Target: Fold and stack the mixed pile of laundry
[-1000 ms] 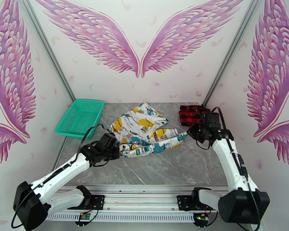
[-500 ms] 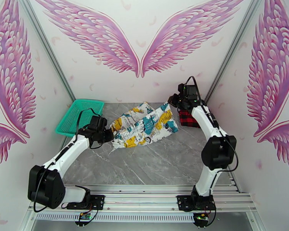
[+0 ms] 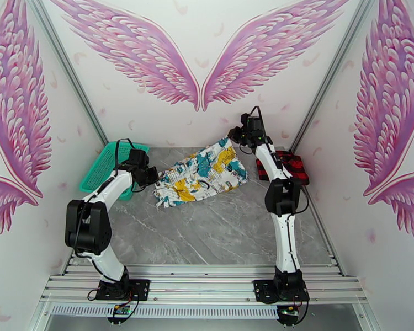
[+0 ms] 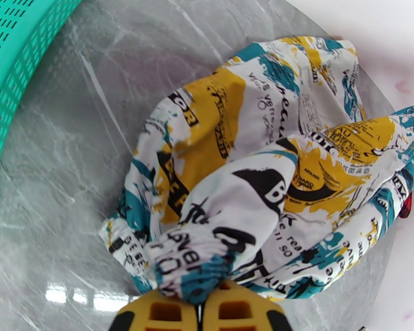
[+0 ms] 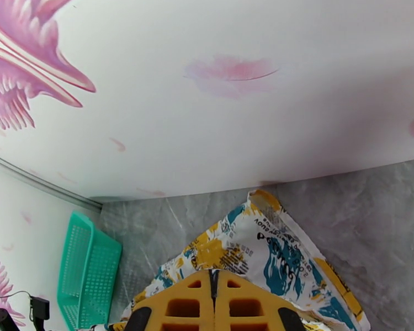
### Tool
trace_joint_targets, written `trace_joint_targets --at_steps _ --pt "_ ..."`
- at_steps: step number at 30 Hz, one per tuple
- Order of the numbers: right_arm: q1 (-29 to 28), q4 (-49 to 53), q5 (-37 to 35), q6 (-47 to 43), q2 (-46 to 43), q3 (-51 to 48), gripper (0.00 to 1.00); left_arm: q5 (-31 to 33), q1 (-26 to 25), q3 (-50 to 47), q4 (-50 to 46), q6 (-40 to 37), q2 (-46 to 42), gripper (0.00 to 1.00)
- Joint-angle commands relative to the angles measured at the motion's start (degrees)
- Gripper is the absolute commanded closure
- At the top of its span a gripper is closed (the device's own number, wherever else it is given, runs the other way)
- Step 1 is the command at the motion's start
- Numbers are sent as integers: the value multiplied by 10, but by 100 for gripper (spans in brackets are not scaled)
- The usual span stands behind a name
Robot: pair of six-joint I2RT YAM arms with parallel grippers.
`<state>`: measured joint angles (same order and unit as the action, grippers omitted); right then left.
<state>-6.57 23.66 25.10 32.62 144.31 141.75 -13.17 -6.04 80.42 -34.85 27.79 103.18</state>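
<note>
- We see the white printed garment (image 3: 204,175) stretched out on the far half of the grey table (image 3: 223,233), with its long axis running on a diagonal from near left to far right.
- Its near-left end sits low, just beside the teal basket (image 3: 105,166). Its far-right corner is raised toward the back wall (image 3: 207,128).
- The left arm (image 3: 105,194) bends up from its base and reaches forward along the basket. The left gripper (image 3: 152,176) is pressed together on a bunched fold at the garment's near-left end, and the left wrist view shows cloth gathered at its yellow fingertips (image 4: 168,310).
- The right arm (image 3: 279,216) stands almost straight, stretched far toward the wall. The right gripper (image 3: 233,136) has its fingers pressed together and pinches the raised corner.
- The cloth is white with yellow, teal and black cartoon print and lettering. It is creased and partly doubled over itself.
- The red-and-black plaid garment (image 3: 292,164) lies folded at the far right of the table, partly behind the right arm.
</note>
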Motion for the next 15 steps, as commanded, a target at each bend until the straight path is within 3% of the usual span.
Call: trace_joint_targets --at_steps 1,11,14,15 --pt "-10 -46 6 25 52 35 100 7 3 44 -10 -14 38 100" --pt "-16 -179 -13 93 166 66 100 40 18 70 28 23 114 99" --pt "-16 -186 -36 105 186 84 100 41 23 72 42 37 127 88" --pt "-16 -190 -38 107 191 88 92 42 24 73 44 39 129 82"
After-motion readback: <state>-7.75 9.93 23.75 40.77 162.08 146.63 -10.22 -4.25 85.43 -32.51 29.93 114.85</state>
